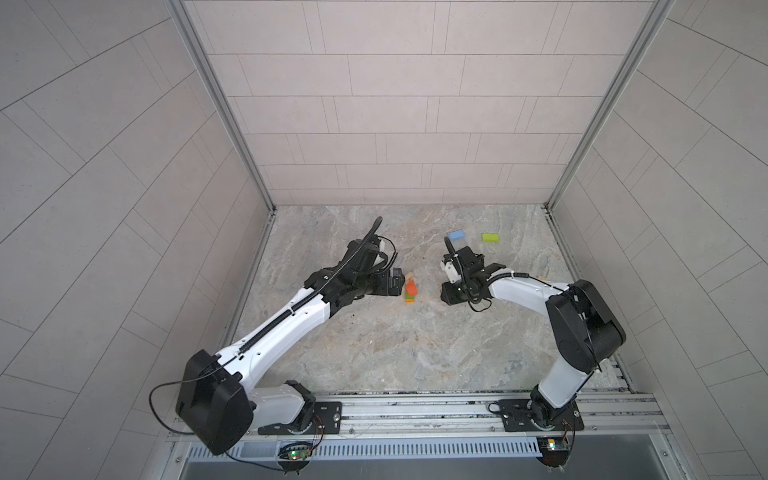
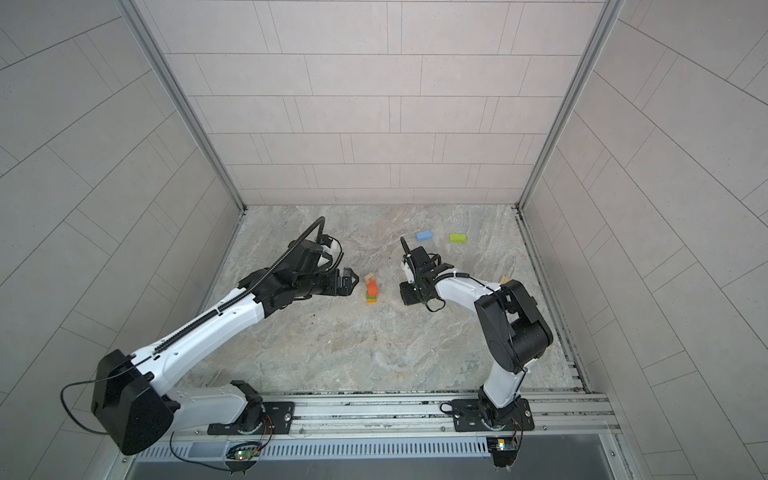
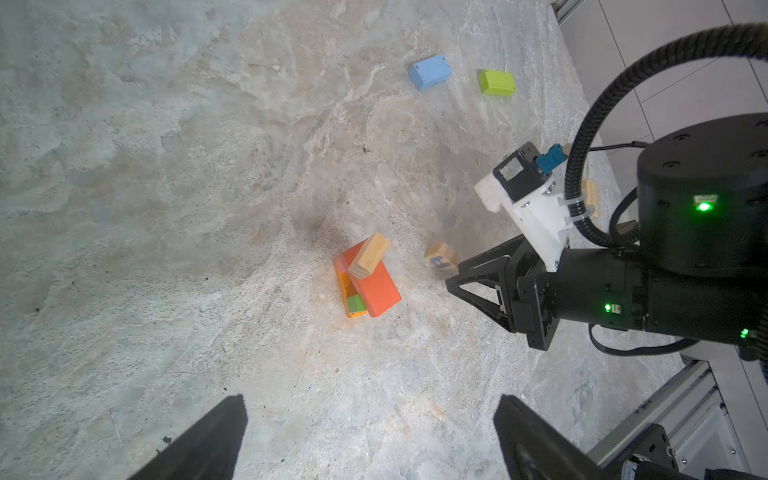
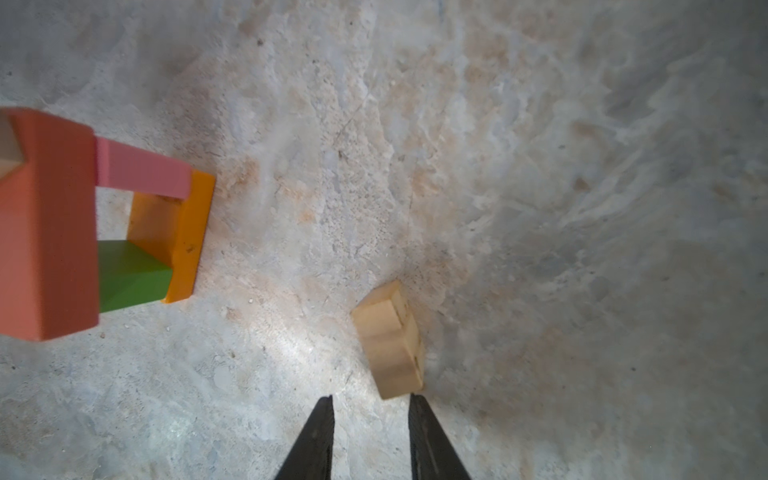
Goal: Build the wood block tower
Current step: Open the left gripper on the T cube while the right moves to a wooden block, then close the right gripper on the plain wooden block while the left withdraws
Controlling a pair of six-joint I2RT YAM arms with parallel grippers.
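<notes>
The tower (image 1: 410,291) (image 2: 372,289) is a short stack: an orange base, green and pink blocks, a red-orange block, and a tilted tan block on top (image 3: 368,261). It also shows at the edge of the right wrist view (image 4: 50,224). My left gripper (image 3: 371,401) (image 1: 397,282) is wide open and empty, just left of the tower. My right gripper (image 4: 372,398) (image 3: 453,282) is low on the tower's right, narrowly open with nothing between its fingers. A tan lettered cube (image 4: 390,340) (image 3: 442,257) lies just beyond its fingertips, touching one.
A blue block (image 1: 456,236) (image 3: 430,71) and a lime block (image 1: 491,237) (image 3: 496,82) lie at the back right of the stone floor. Another tan block (image 2: 504,279) sits by the right arm near the right wall. Tiled walls enclose three sides.
</notes>
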